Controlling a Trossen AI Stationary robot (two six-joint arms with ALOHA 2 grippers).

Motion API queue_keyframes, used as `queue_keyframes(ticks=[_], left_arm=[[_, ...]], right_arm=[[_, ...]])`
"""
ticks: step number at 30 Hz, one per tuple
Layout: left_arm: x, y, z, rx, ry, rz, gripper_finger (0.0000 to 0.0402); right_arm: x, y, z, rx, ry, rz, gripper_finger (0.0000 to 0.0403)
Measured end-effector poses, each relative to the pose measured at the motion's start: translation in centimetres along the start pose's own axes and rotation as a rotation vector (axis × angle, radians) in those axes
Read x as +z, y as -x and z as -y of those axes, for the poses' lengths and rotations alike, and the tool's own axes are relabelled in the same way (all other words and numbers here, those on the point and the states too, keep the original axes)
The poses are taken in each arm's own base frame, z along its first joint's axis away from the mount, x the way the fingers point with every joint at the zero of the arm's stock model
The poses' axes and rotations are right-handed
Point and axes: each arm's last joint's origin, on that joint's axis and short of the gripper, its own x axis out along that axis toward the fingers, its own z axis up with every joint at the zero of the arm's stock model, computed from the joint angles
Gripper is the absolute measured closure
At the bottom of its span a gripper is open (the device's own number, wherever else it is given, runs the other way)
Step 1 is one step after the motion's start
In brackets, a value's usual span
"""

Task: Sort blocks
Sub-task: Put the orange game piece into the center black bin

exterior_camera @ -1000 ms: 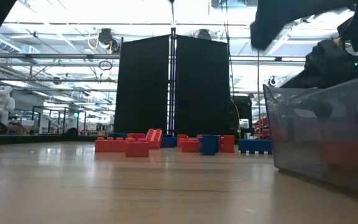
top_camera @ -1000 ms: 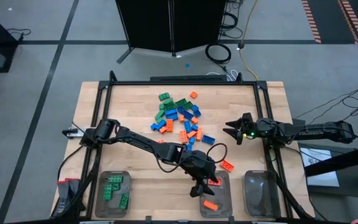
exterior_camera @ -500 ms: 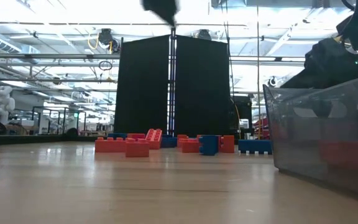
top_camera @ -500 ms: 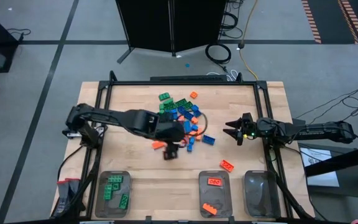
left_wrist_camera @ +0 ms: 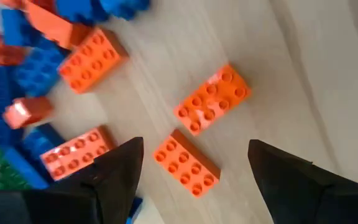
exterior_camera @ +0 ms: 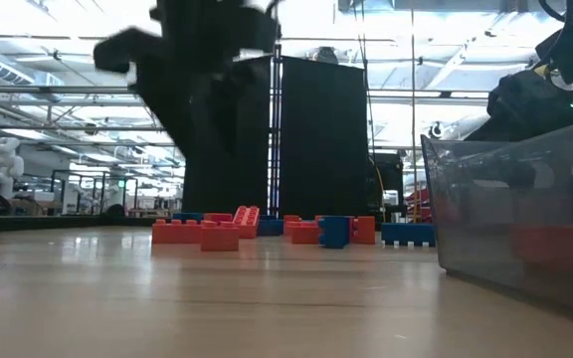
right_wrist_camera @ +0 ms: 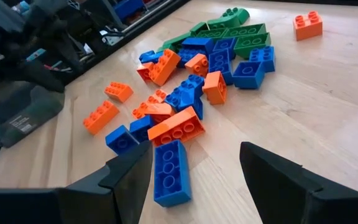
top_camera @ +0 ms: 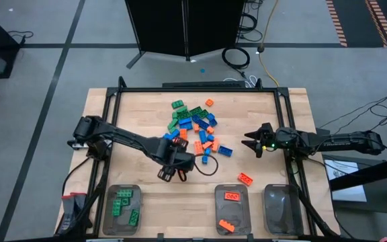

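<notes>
**Q:** High view first: what is laid out on the bench (top_camera: 133, 107), from the largest thing down?

**A:** Three clear trays are set along the near edge. Green pieces are held in the tray by the near left corner (top_camera: 121, 208), orange ones in the middle tray (top_camera: 231, 210), and nothing can be made out in the tray by the near right corner (top_camera: 281, 210). The unsorted blocks (top_camera: 195, 129) are heaped at the middle, reaching toward the far edge, and one orange block (top_camera: 246, 178) is lying apart near the middle tray.

**Q:** Where are the grippers placed, and how are the fingers set?

**A:** The left gripper (top_camera: 168, 174) is held at the near side of the heap, fingers apart and nothing between them; a small orange brick (left_wrist_camera: 186, 162) is framed between them in its wrist view. The right gripper (top_camera: 250, 142) is parked toward the right edge, fingers also spread and empty, facing the heap.

**Q:** What could go wrong from here?

**A:** Two more orange bricks (left_wrist_camera: 212, 99) are lying just beside the framed one, so a descent slightly off line could see a neighbour nudged or two pieces pinched together. A brick caught by a corner could be twisted out of the fingers and dropped short of the tray. The loose cable loop (top_camera: 207, 165) trailing beside the left gripper could be dragged through the heap, and sorted colours could be mixed if the wrong tray were chosen.
</notes>
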Motion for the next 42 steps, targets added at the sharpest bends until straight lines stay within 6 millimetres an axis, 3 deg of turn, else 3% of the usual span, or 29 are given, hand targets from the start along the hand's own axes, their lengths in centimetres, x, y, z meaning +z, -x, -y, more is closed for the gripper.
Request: queue_keyframes(ticks=[10,24,36,42], left_arm=[[0.7,-2.0,-1.4,-0.030,-0.194,0.160,0.0107],[0.5,-6.6,-2.5,-0.166,-0.338,0.103,0.0107],[-0.3,-6.2,-2.0,-0.211,-0.353,0.057,0.0108],[0.1,-4.3,-2.5,-0.167,-0.292,0.122,0.0108]], right_arm=[[-0.2,0.0,0.2,-0.018,0.005,-0.020,0.0165],[-0.2,0.0,0.2,-0.020,0.013,-0.019,0.0165],[-0.2,0.0,0.2,-0.021,0.013,-0.018,0.0165],[-0.2,0.0,0.2,-0.024,0.014,-0.016,0.0165]])
